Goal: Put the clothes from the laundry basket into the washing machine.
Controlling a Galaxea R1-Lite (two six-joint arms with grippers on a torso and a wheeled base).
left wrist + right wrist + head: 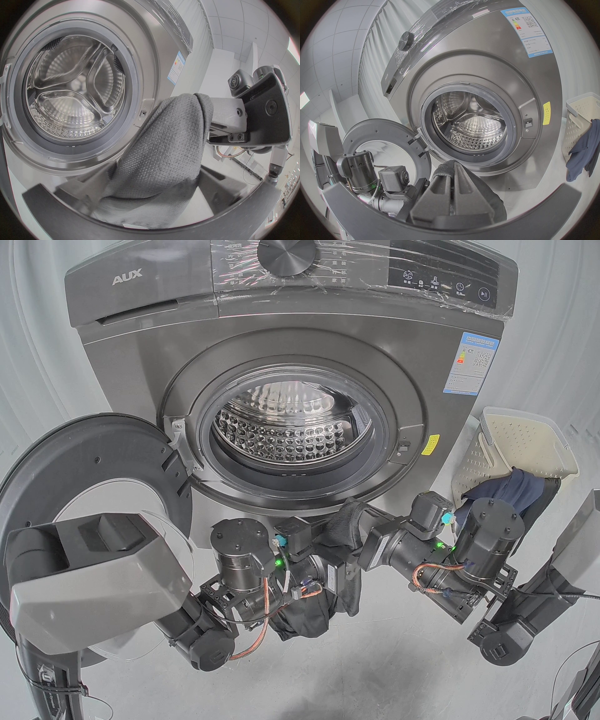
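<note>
Found right hand (453,175) clamped on grey garment (165,147), just short of open washing machine (125,359) ahead. Found left hand (150,187) spread, cloth slack across it. Noted drum (287,421) bare; judged nothing loaded yet. Noted blue garment (509,489) over laundry basket (531,434) rim, well right of right hand.

This looks like a staged test room or lab rather than a home: a grey front-loading washing machine (125,365) stands on a bare pale floor (387,665), with clear protective film (350,265) over its control panel. White curtains (37,352) hang behind and beside the machine, a panelled grid ceiling (337,37) spans above it, and a cream laundry basket (531,440) sits just beside it.
</note>
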